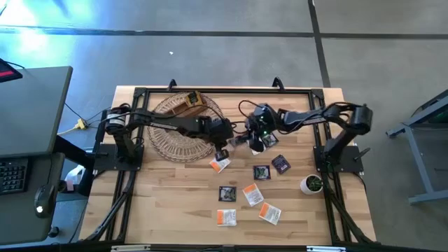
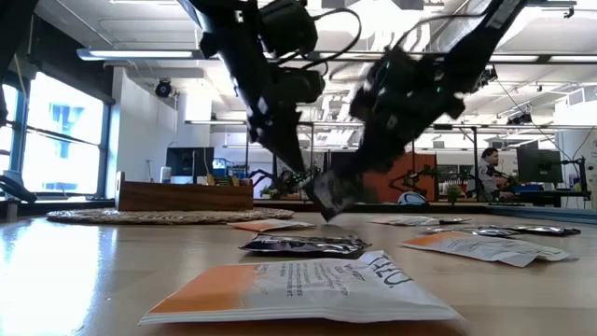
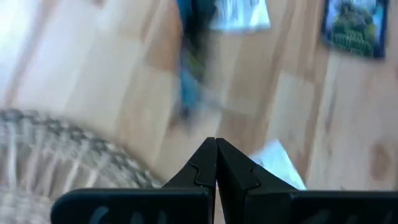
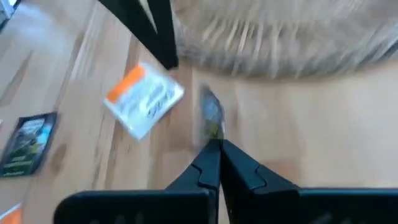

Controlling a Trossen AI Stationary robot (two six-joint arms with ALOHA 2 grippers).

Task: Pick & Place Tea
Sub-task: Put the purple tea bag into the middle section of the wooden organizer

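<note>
Right gripper (image 4: 214, 144) pinched tight on a dark sachet (image 4: 211, 118), lifted just off the table (image 1: 175, 203) mid-scene beside the wicker mat (image 1: 183, 129). Left gripper (image 3: 216, 144) closed, empty, close by. Nine other sachets loose nearby: four dark, five orange-white.

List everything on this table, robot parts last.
orange-and-white sachets: five seen, lying flat mid-table
dark sachets: four, purple-black, flat among them
held sachet: one, dark, hanging edge-on above the table
wicker mat: one, tan, left side of table
wooden box: one, brown, on the mat
plant pot: one, white, beside the right arm's base
table: one, light wood
left gripper: jaws shut, nothing in them, by the mat's edge
right gripper: jaws shut on the held sachet
</note>
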